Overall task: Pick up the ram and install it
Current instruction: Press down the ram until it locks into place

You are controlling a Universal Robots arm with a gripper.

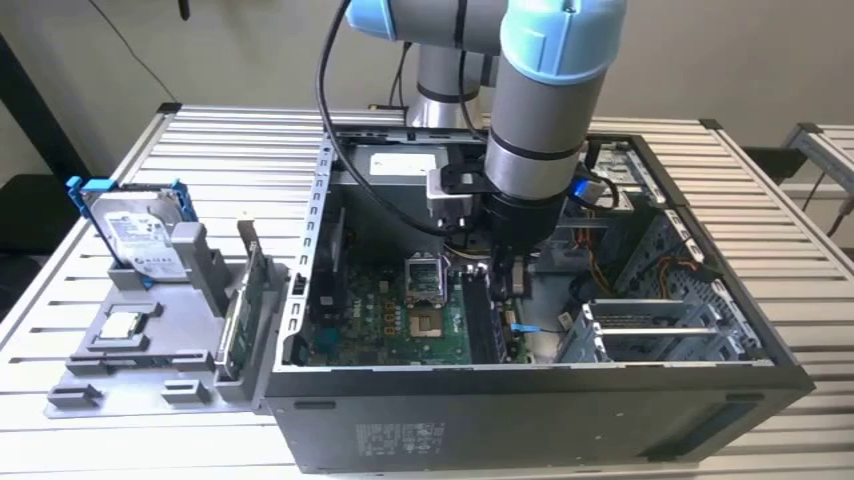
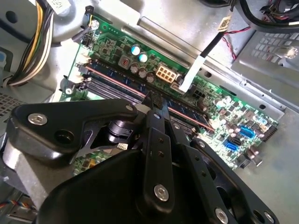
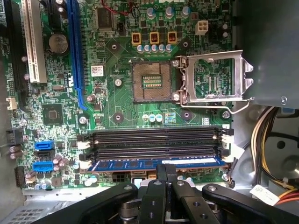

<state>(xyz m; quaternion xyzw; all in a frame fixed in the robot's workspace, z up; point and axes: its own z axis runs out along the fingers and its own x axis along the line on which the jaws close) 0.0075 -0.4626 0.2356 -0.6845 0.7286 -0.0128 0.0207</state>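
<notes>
Soft, even daylight fills the exterior view, leaving the computer case (image 1: pixel 534 400) interior in shade beneath the arm. In both wrist views the motherboard (image 3: pixel 121 112) is brightly lit and sharp, and the near black gripper (image 3: pixel 167 196) is sharp too.

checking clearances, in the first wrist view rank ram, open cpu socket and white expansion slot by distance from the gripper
1. The ram: blue stick lying in a memory slot, right at the gripper.
2. The open cpu socket: past the empty memory slots, mid-board.
3. The white expansion slot: at the board's far corner.
</notes>
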